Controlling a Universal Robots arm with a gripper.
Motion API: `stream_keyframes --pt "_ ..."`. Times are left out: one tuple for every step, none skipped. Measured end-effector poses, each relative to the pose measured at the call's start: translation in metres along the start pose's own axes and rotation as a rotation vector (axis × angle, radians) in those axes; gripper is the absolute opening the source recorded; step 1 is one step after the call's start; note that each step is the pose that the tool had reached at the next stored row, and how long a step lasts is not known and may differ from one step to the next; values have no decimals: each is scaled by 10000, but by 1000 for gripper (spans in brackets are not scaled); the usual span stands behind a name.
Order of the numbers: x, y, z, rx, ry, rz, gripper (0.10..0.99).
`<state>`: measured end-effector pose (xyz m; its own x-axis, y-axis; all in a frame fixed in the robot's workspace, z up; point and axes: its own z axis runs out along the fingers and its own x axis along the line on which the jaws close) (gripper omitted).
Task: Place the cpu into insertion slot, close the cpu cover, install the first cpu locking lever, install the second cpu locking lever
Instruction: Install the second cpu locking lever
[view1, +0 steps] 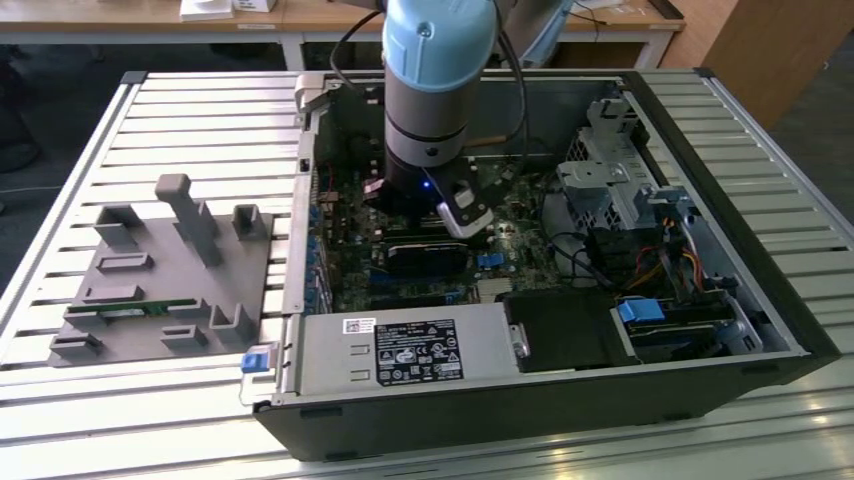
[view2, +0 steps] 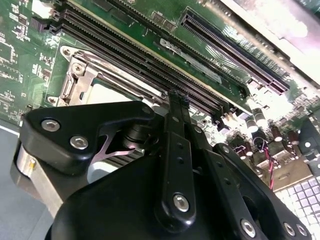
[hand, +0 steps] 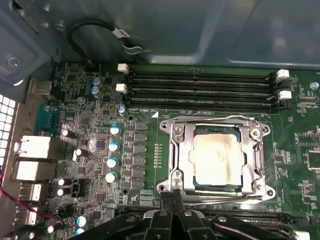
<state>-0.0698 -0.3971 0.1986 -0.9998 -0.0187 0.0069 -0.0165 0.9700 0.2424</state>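
Note:
The cpu (hand: 219, 160), a pale square chip, lies in the insertion slot (hand: 216, 192) on the green board. The silvery cpu cover (hand: 181, 150) lies flat around it, the chip showing through its window. A thin wire lever (hand: 215, 120) runs along one side of the frame. My gripper (hand: 173, 194) is shut, its two thin black fingers together, tips at the frame's corner next to a screw (hand: 175, 174). In the second wrist view a finger (view2: 176, 130) stands in front of the cover (view2: 82, 80). In the exterior view my arm (view1: 427, 130) reaches down into the open case.
Black memory slots (hand: 200, 87) run beside the socket. Capacitors (hand: 112, 150) and rear ports (hand: 32, 150) lie on the other side. The power-supply box (view1: 400, 350), drive cages (view1: 614, 190) and cables (view1: 587, 250) crowd the case. A grey fixture block (view1: 160, 280) sits on the slatted table.

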Motion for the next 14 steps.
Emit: stream_keyframes --pt "0 -2 9 -34 -1 -1 122" --pt "0 -5 16 -68 -1 -1 122" --pt "0 -7 22 -102 -2 -1 122" --pt "0 -8 28 -134 -2 -1 122" --pt "0 -9 33 -163 -3 -1 122" --pt "0 -10 37 -189 -3 -1 122" --pt "1 -12 39 -213 -2 -1 122" --pt "1 -12 42 -246 -3 -2 122" --pt "1 -12 44 -287 -5 -2 122" --pt "2 -12 43 -313 -5 -3 122" --pt "2 -11 43 -329 -5 -3 122" --pt "2 -11 44 -341 -8 -3 122" --pt "2 -10 44 -347 -8 -4 122" --pt "2 -10 36 -343 -7 -4 122"
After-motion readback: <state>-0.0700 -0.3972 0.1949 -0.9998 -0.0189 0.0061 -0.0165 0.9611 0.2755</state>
